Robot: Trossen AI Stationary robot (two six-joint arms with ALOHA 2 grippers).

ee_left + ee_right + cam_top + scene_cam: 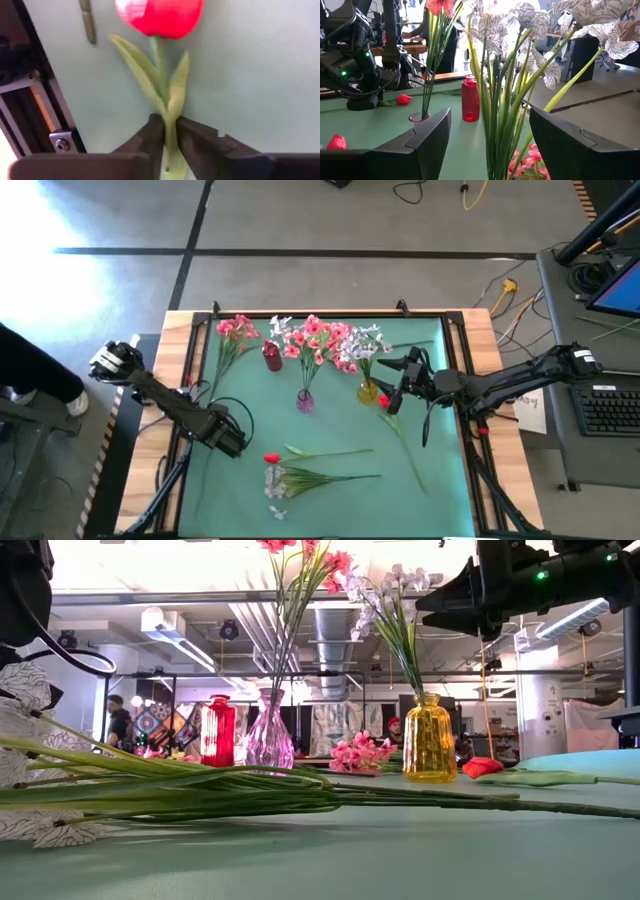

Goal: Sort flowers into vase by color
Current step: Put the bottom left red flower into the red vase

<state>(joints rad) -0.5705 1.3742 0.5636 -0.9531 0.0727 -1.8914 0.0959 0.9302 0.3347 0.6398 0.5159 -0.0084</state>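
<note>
The left gripper (169, 137) sits low over the green mat (330, 500) at the left-centre of the table, its fingers (150, 135) clenched on the thin green stem of a red tulip (160, 17), just below the leaves. The tulip's head (271, 458) is hidden under the left arm in the high view.

The right gripper (490, 135) hangs above the far right part of the mat, next to the yellow vase (368, 391). Its jaws stand spread wide, with the white-blossomed stems (505, 110) rising between them untouched; nothing is grasped.

Three vases stand in a row toward the far side. The red vase (217, 732), on the left, holds nothing visible. The clear pink vase (270, 740), in the middle, holds pink flowers (315, 340). The yellow vase, on the right, holds pale white flowers (368, 340).

Loose items:
- A pink spray (235, 332) lies flat on the mat at the far left corner, near the red vase.
- A white spray (300, 480) with long green stems lies on the near centre of the mat, just beside another red tulip.
- Another red bloom (384, 402) lies beside the yellow vase, under the right arm, its stem running toward the near right.

A person (118, 722) is visible in the room behind the table.
</note>
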